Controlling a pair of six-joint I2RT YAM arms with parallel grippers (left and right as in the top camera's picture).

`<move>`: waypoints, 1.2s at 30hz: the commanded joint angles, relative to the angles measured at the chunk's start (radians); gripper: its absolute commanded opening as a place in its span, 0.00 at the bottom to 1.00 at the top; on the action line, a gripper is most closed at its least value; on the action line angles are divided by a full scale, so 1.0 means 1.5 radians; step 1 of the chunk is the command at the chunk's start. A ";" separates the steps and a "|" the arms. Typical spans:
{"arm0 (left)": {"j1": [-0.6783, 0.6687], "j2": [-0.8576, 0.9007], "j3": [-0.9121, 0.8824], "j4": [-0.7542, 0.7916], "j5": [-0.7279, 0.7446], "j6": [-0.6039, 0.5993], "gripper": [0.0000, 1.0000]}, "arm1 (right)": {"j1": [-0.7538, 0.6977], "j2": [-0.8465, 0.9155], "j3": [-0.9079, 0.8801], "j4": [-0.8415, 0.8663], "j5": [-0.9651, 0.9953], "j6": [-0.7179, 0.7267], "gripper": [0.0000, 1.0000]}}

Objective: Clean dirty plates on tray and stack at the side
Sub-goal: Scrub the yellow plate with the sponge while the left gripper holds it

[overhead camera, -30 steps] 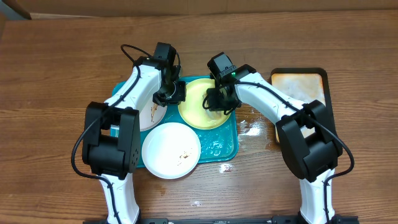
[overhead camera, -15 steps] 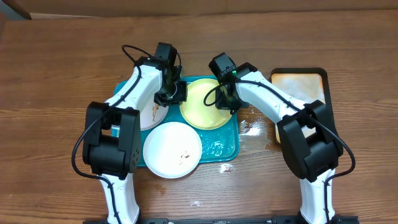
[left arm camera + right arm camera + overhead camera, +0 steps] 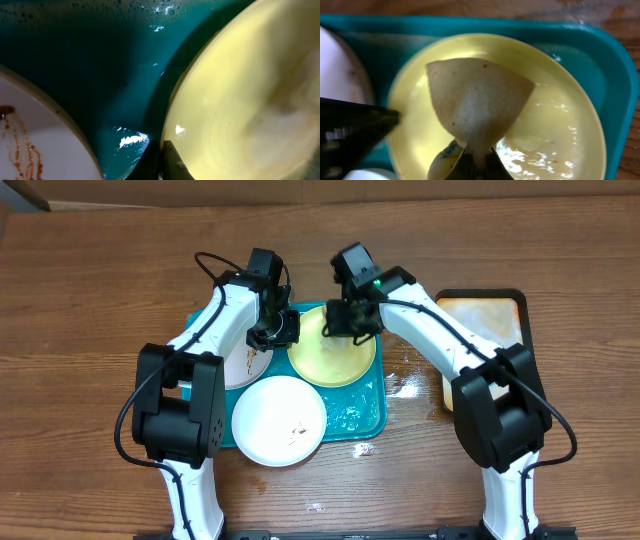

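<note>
Right gripper point(image 3: 472, 167) clamps sponge point(image 3: 477, 107) over yellow plate point(image 3: 335, 360); left gripper point(image 3: 272, 335) pinches its rim.
Nothing stacked yet; both white plates point(image 3: 277, 420), point(image 3: 243, 367) carry smears.

The overhead view was bright and evenly lit from above, sharp except for the blurred right gripper, with soft shadows under the arms and white glare on the wet tray point(image 3: 365, 415). The left wrist view was dim and soft-focused, with deep shadow beside the yellow-green plate point(image 3: 225, 100) and a few glints. The right wrist view was brighter: the sponge point(image 3: 475, 105) was fairly crisp, and a dark shape point(image 3: 350, 127) at the left edge was blurred.
</note>
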 commanded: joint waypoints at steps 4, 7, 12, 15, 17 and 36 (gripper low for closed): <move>-0.001 0.011 0.013 -0.002 0.001 -0.012 0.04 | 0.006 -0.036 0.027 -0.063 0.126 0.072 0.04; -0.001 0.011 0.013 -0.001 0.001 -0.012 0.04 | 0.006 -0.036 0.027 -0.108 0.203 0.072 0.04; -0.001 0.011 0.013 -0.001 0.001 -0.014 0.04 | 0.007 -0.034 0.019 -0.147 0.263 0.071 0.04; -0.001 0.011 0.013 -0.001 0.002 -0.014 0.04 | 0.008 -0.033 0.001 -0.127 0.251 0.071 0.04; -0.001 0.011 0.013 -0.001 0.002 -0.014 0.04 | 0.011 -0.032 -0.015 -0.105 0.235 0.071 0.04; -0.001 0.011 0.013 0.007 0.011 -0.014 0.04 | 0.070 -0.031 -0.211 0.164 -0.016 0.013 0.04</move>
